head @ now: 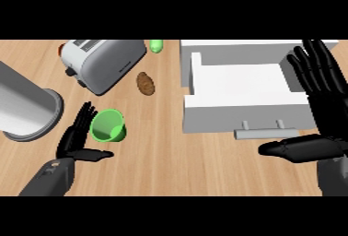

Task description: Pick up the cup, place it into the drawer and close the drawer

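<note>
Cup (108,125) sits beside open left hand (76,138), drawer (241,94) pulled out.

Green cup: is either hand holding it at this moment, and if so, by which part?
Nothing is held. The left hand is open right beside the green cup, fingers straight, not curled round it. The right hand is open by the drawer.

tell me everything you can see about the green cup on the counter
The cup is bright green, smooth and plastic-looking, with no handle showing. It lies tipped on the wooden counter, its open mouth facing up toward the camera, and looks empty. It sits below the toaster and left of the open white drawer. The left hand is open right beside it, straight fingers along its left side; whether they touch it is unclear.
</note>
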